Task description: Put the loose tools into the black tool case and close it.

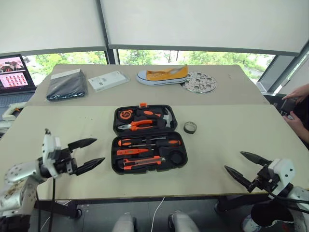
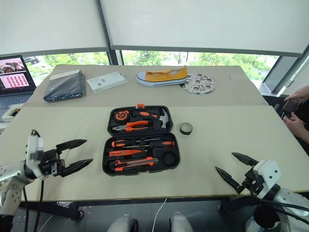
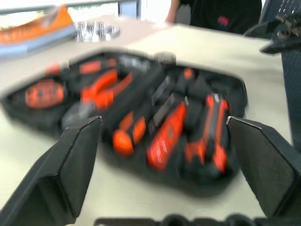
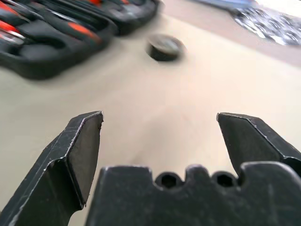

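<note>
The black tool case (image 1: 114, 126) lies open at the table's middle. Its near half holds two black-and-orange screwdrivers (image 1: 150, 142), an orange tester (image 1: 131, 151) and the utility knife (image 1: 143, 163). A round slot at its right end sits vacant. The small dark tape roll (image 1: 190, 127) lies on the table just right of the case. My left gripper (image 1: 99, 150) hovers open left of the case, pointing at it, nothing between its fingers (image 3: 80, 160). My right gripper (image 1: 233, 161) is open near the front right edge, facing the tape roll (image 4: 164, 46).
The case's far half holds a tape measure, pliers and a hammer. At the back lie a yellow shoe (image 1: 162, 75), a perforated metal disc (image 1: 199, 82), a white box (image 1: 108, 80) and a wrapped dark pouch (image 1: 66, 86). A laptop (image 1: 14, 72) stands far left. A person's hands (image 1: 294, 104) show at right.
</note>
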`<state>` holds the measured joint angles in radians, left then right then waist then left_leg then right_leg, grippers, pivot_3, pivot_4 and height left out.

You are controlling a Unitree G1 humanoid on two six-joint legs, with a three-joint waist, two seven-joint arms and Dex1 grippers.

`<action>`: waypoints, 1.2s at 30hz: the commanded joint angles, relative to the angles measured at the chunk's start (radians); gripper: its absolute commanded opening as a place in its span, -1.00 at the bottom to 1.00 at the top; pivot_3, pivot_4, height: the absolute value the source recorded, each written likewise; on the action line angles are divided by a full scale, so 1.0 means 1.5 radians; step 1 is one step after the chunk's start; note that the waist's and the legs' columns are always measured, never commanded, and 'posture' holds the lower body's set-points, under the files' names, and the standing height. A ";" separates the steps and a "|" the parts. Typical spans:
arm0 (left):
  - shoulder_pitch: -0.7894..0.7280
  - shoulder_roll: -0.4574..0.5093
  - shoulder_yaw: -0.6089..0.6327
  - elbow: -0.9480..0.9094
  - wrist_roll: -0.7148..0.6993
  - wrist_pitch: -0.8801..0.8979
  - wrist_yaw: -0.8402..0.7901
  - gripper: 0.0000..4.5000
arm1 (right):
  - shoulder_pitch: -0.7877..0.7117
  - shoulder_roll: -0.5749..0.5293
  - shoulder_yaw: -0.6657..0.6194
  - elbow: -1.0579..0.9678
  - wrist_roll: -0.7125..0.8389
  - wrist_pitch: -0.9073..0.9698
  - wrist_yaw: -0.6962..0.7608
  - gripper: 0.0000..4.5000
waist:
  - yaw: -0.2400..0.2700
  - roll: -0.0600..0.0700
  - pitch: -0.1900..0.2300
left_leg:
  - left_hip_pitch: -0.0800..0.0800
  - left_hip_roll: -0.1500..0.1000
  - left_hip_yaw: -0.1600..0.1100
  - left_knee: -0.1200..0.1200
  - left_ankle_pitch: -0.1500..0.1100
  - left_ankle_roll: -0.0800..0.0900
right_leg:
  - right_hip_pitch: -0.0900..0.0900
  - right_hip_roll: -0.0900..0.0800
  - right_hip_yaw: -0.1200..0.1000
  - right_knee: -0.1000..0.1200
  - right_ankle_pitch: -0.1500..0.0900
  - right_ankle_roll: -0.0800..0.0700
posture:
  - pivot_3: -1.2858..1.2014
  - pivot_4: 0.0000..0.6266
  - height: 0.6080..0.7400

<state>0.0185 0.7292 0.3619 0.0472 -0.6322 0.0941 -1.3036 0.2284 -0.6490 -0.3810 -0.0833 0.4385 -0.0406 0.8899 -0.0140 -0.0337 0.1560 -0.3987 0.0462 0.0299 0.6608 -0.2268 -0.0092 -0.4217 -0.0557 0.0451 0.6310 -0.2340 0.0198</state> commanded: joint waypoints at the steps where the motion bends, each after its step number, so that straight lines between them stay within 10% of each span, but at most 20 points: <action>1: -0.015 -0.019 0.024 -0.046 -0.042 0.018 0.034 0.96 | -0.086 -0.081 0.042 -0.062 0.000 0.108 0.011 1.00 | -0.003 0.001 0.001 | 0.000 0.000 0.000 0.000 0.000 0.000 | 0.000 0.000 0.001 0.000 0.001 0.000 | 0.03 -0.52 1.00; 10: -0.043 -0.059 -0.025 -0.111 -0.050 0.038 0.055 0.96 | -0.551 -0.139 0.355 0.112 -0.150 0.332 0.113 1.00 | -0.003 0.000 0.002 | 0.002 0.001 0.001 0.000 0.002 0.001 | -0.001 0.003 0.002 0.000 0.006 -0.003 | 0.03 -0.52 1.00; 22: -0.043 -0.078 -0.059 -0.135 -0.027 0.019 0.069 0.96 | -0.821 0.022 0.540 0.545 -0.350 0.142 0.197 1.00 | 0.000 0.000 0.003 | -0.011 0.002 0.000 0.000 0.000 0.002 | -0.011 0.005 0.002 -0.001 0.008 -0.004 | 0.03 -0.52 1.00; 36: -0.022 -0.063 -0.060 -0.149 -0.021 0.009 0.049 1.00 | -0.866 0.027 0.502 0.631 -0.372 0.078 0.280 -0.99 | -0.003 0.000 0.003 | -0.005 0.003 0.000 0.000 0.001 0.001 | -0.008 0.006 0.002 0.001 0.009 -0.005 | 0.03 -0.52 1.00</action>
<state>-0.0192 0.6211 0.2617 -0.1436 -0.6669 0.1298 -1.2194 -1.0495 -0.5763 0.4106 0.8957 -0.1435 0.0894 1.2423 -0.0185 -0.0337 0.1600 -0.4057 0.0503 0.0301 0.6608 -0.2254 -0.0081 -0.4334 -0.0468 0.0488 0.6331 -0.2202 0.0123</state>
